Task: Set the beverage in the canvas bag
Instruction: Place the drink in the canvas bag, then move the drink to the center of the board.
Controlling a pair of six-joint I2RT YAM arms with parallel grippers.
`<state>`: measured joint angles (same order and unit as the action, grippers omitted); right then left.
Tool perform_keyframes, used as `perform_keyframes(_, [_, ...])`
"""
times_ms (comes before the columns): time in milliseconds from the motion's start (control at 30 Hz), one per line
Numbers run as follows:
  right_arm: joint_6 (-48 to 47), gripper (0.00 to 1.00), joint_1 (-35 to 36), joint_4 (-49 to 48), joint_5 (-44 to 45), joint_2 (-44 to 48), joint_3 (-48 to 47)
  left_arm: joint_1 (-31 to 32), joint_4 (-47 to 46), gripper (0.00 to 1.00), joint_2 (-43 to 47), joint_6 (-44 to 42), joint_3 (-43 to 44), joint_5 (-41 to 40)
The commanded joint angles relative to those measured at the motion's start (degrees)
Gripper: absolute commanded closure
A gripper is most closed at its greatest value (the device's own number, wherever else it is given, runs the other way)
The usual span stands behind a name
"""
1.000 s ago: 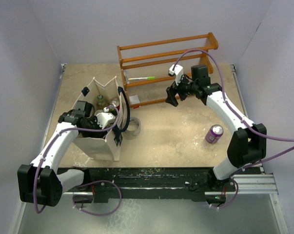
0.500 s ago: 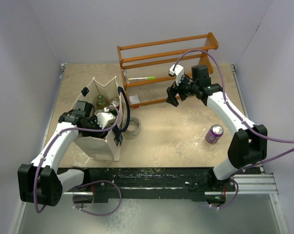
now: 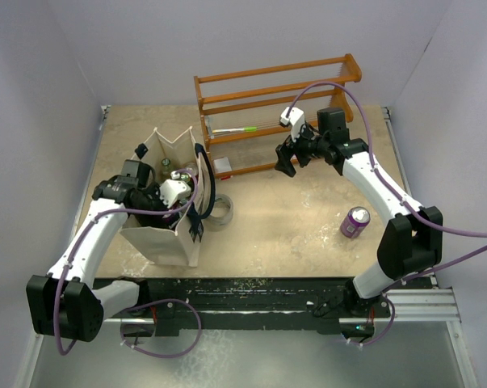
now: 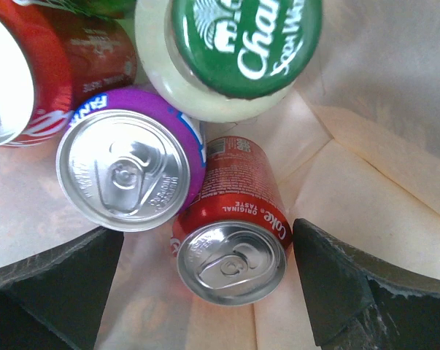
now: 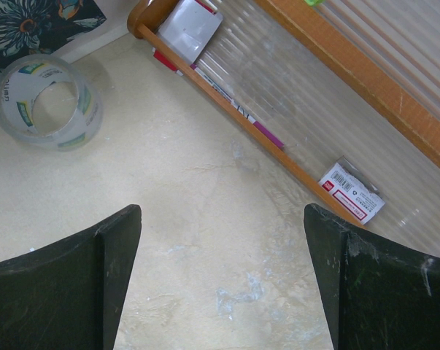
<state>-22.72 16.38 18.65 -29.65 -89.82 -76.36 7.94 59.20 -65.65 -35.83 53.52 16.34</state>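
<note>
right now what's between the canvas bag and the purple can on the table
A clear tape roll right beside the canvas bag, then bare tabletop up to the purple can, as the top view shows.

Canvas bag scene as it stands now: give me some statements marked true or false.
1. The left tool hangs open over cans inside the canvas bag. True.
2. A purple can stands on the table outside the bag. True.
3. The right tool grips the tape roll. False: it is open and empty; the roll lies apart.
4. The bag holds one can only. False: a red can and a purple-walled can show, among others.
</note>
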Motion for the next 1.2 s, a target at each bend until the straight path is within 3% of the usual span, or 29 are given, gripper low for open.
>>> perform_keyframes(0, [-0.65,0.07,-0.12,-1.16,-0.88,1.98,-0.94,-0.59,1.37,0.01,0.93,-2.92,6.01,3.33])
perform_keyframes(333, [1.03,0.07,-0.12,-1.16,-0.35,1.59,-1.96,-3.51,8.71,0.01,-0.62,-8.15,19.95,10.06])
perform_keyframes(600, [1.54,0.04,-1.92,4.52,2.46,5.32,-0.75,-6.10,4.15,0.00,-5.56,-0.80,34.06,16.82])
perform_keyframes(733, [-0.20,0.04,-10.70,13.30,2.36,7.73,-1.12,-6.04,-0.25,0.00,-9.61,3.72,40.56,18.16])
perform_keyframes(1167, [-27.85,0.01,-30.42,43.25,11.35,12.71,-2.55,-5.92,-12.06,0.01,-20.63,18.99,50.86,17.15])
